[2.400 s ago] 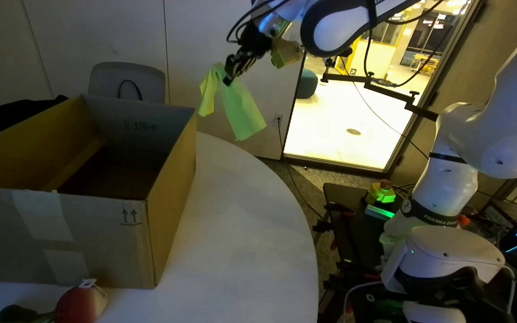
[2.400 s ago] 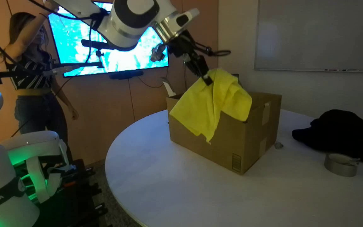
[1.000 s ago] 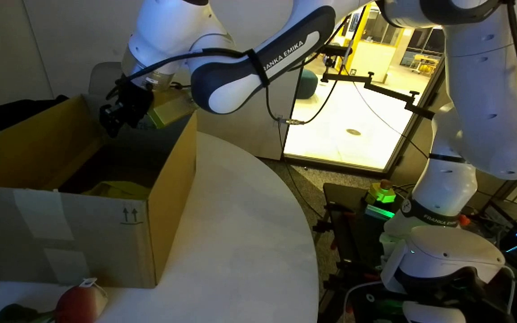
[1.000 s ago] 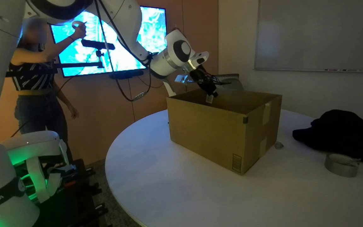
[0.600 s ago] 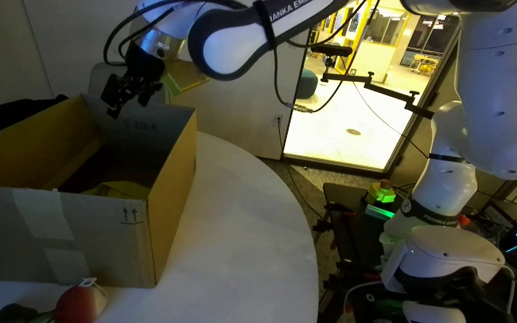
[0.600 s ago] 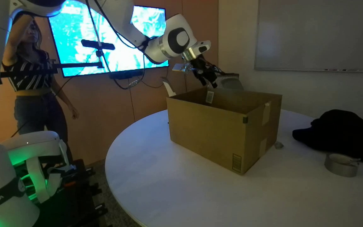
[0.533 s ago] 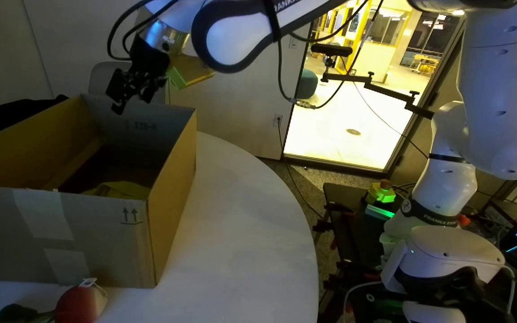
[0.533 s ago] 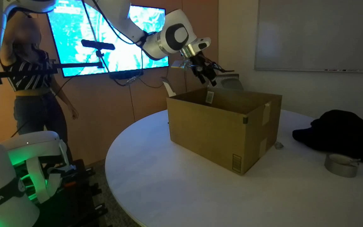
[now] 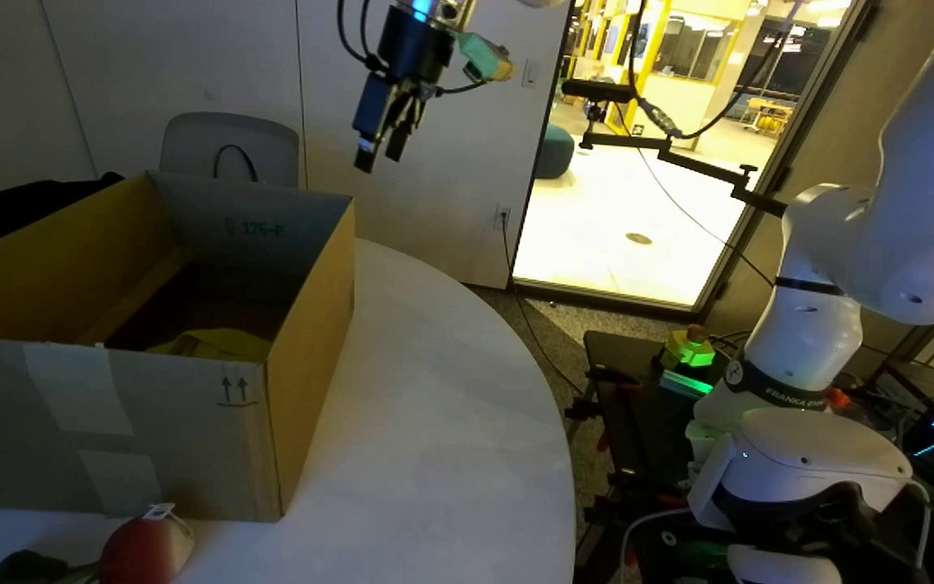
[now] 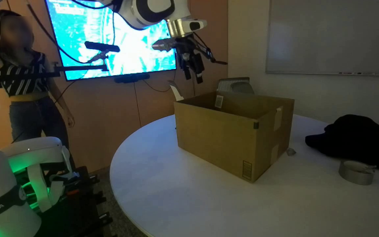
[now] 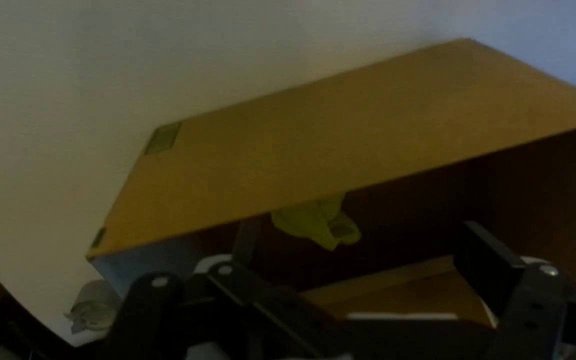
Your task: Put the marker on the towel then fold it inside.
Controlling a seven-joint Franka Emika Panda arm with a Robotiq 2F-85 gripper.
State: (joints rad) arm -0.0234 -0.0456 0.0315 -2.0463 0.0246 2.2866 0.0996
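I hold my spread, empty gripper (image 9: 379,156) clear of the box, and the near wall (image 9: 179,430) partly hides the towel (image 9: 222,344).

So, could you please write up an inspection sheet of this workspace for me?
Surface: round white table, bearing an open brown cardboard box.
Job's things: wrinkled yellow-green cloth towel, inside the box, partly hidden; marker, nothing seen.
Clutter: grey tape roll, soft-looking black heap and rounded red-and-pale object, all on the table.
Black two-fingered hand: open, holding nothing, not touching the box.
Cables: black cable with grey connector, hanging in a loop.
Surroundings: standing person in a striped top near a bright wall screen; grey chair beyond the box in an exterior view.
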